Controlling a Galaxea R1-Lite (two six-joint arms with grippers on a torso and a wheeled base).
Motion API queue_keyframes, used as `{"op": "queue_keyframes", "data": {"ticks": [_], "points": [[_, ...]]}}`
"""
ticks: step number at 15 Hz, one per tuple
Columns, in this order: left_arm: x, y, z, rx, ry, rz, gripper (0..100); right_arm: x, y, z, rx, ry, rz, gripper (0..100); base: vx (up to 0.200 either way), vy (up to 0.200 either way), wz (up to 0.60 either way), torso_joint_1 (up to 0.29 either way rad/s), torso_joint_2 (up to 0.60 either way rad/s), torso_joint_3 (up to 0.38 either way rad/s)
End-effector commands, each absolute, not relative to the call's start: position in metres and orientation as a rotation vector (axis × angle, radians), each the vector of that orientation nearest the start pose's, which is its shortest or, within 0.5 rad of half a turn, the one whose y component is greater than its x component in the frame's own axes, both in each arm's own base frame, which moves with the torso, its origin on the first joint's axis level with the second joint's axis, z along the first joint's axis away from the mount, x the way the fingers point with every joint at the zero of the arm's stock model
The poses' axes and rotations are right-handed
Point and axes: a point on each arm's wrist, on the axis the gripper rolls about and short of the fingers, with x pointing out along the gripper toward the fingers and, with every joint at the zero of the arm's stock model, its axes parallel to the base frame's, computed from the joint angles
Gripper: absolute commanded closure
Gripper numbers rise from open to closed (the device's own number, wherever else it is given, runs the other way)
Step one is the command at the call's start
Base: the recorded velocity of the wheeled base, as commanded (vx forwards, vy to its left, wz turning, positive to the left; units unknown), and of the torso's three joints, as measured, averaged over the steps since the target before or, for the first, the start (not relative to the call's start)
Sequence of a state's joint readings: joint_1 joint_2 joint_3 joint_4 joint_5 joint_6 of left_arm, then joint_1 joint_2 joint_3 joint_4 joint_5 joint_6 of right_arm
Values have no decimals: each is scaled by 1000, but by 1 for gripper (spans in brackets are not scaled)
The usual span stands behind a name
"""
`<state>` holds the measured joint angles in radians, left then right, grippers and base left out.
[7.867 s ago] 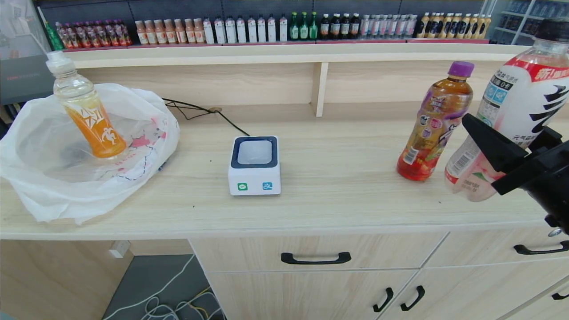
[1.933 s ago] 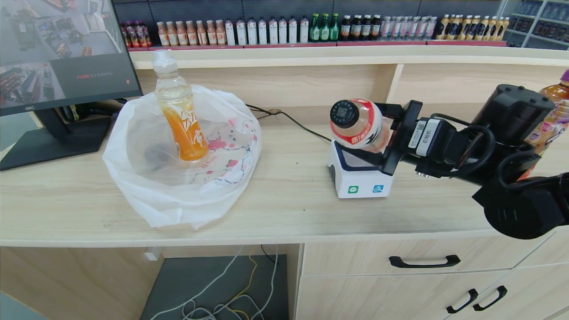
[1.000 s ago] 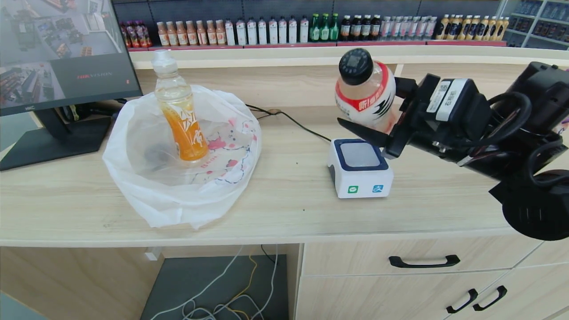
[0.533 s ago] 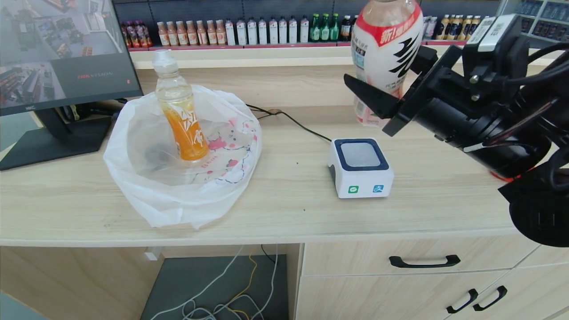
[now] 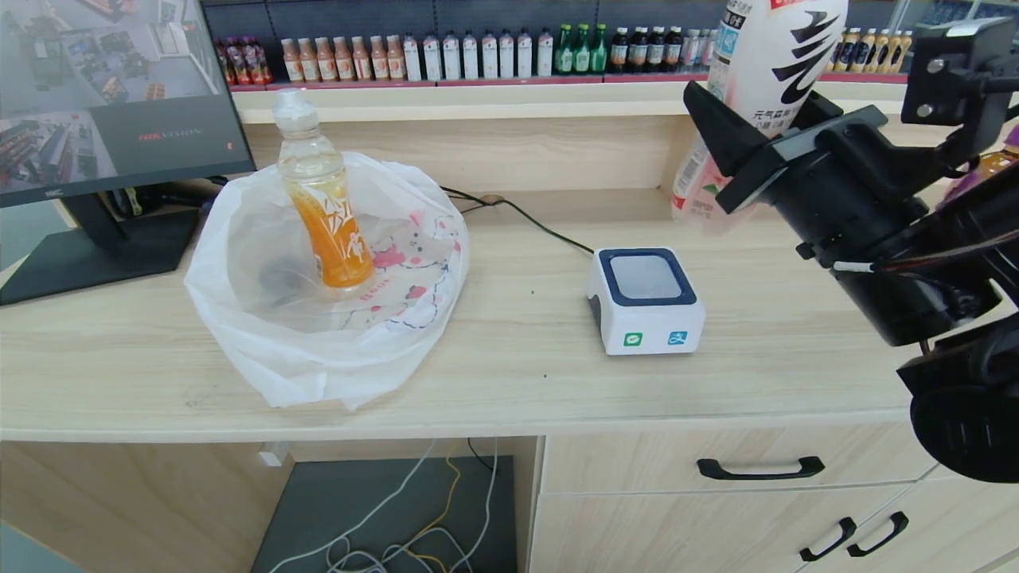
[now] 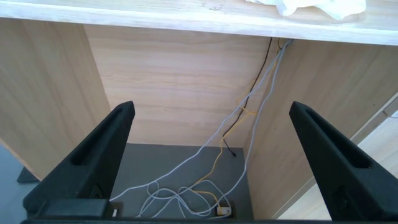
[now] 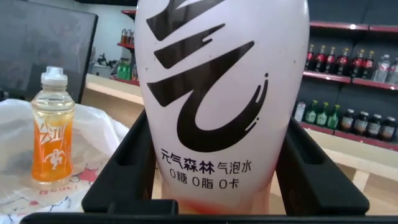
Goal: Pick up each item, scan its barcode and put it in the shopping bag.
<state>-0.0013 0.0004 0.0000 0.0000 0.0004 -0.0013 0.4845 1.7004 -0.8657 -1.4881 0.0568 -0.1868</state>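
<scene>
The bench (image 5: pixel 517 374) carries the white shopping bag (image 5: pixel 318 350). The right pincer (image 5: pixel 748 119) grips the bottle with the white, black-brushstroke label (image 5: pixel 764 56), now raised upright beyond the scanner (image 5: pixel 645 298) after being held over it. The left pincer (image 6: pixel 211 124) is held spread open in front of the bench. An orange drink bottle (image 5: pixel 326 215) stands in the bag.

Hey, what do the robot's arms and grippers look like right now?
Both grippers are matte black with two long, flat fingers that taper to wedge tips: the left gripper, the right gripper. The right arm is black with thick rounded joints and black cables looping along it.
</scene>
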Motion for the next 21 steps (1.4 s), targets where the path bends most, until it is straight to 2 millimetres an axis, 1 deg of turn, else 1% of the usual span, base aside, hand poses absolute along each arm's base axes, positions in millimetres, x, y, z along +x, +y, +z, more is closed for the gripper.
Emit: {"op": "queue_keyframes", "data": {"ticks": [1, 4, 7, 9, 10, 12, 18, 21], "points": [[-23, 0, 75, -2, 0, -2, 0, 256, 136, 275, -16, -670, 445, 100, 0, 0, 0, 0, 0, 0], [-23, 0, 75, -2, 0, 0, 0, 243, 127, 251, -13, -548, 429, 100, 0, 0, 0, 0, 0, 0], [-23, 0, 75, -2, 0, 2, 0, 240, 127, 245, -11, -524, 432, 100, 0, 0, 0, 0, 0, 0], [-23, 0, 75, 2, 0, 0, 0, 239, 124, 236, 59, -483, 391, 100, 0, 0, 0, 0, 0, 0], [-23, 0, 75, 8, 0, -2, 0, 243, 122, 237, 78, -485, 356, 100, 0, 0, 0, 0, 0, 0], [-23, 0, 75, 2, 0, 0, 0, 248, 122, 238, 77, -492, 353, 100, 0, 0, 0, 0, 0, 0], [-23, 0, 75, 0, 0, 0, 0, 262, 130, 241, 75, -515, 360, 100, 0, 0, 0, 0, 0, 0], [-23, 0, 75, 0, 0, 2, 0, 259, 130, 241, 75, -515, 366, 100, 0, 200, 0, 1, 1, 2]]}}
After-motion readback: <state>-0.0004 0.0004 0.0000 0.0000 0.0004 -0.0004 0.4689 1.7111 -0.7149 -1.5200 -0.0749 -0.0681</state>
